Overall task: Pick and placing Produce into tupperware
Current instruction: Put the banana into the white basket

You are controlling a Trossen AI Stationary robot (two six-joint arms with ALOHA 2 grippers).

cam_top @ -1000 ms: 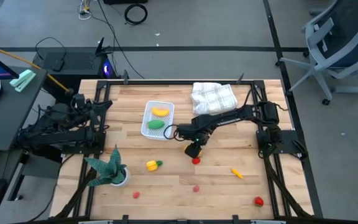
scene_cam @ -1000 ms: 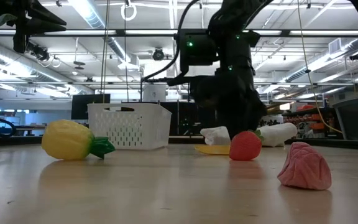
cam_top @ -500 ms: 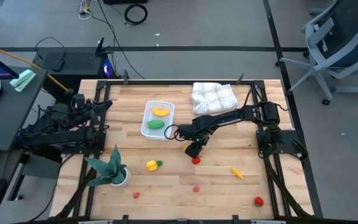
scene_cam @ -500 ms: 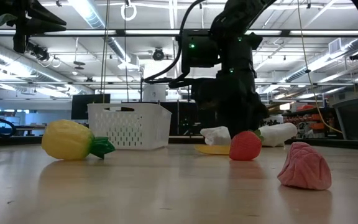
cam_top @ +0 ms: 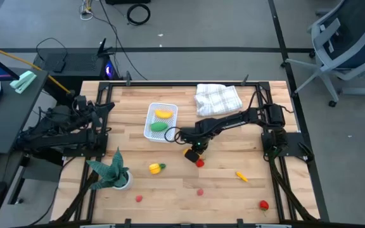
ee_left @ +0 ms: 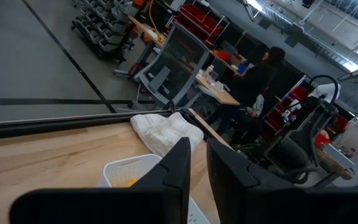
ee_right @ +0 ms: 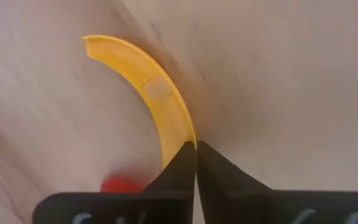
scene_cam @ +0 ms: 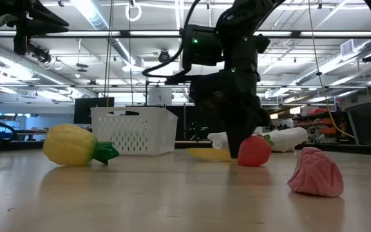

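A thin curved yellow banana piece (ee_right: 157, 93) lies on the wooden table near its middle (cam_top: 187, 152), and my right gripper (ee_right: 196, 146) is shut on one end of it. A red piece (cam_top: 199, 163) lies just beside the gripper on the near side. The white tupperware (cam_top: 149, 130) stands to the left, toward the far edge, and holds a yellow piece (cam_top: 163, 114) and a green piece (cam_top: 159, 126). My left gripper (ee_left: 197, 163) is shut on nothing and waits by the table's left edge (cam_top: 84, 123). My right gripper pinches one end of the banana piece (ee_right: 180, 135) between its two fingertips (ee_right: 180, 163). The fingers come from above, pointing down at a slant (scene_cam: 234, 145). The rest of the piece curves away from the fingers, low and flat at the table top (scene_cam: 205, 154).
A white checked cloth (cam_top: 217, 99) lies at the far edge. A potted plant (cam_top: 111, 172) stands near left. Loose produce is scattered: a yellow piece with a green tip (cam_top: 156, 168), an orange one (cam_top: 241, 176), a pink one (cam_top: 200, 191), small red ones (cam_top: 263, 204) (cam_top: 139, 197).
My right gripper has moved a little sideways, low at the banana piece, and shut on its end. The banana piece has shifted a little toward the table's left edge.
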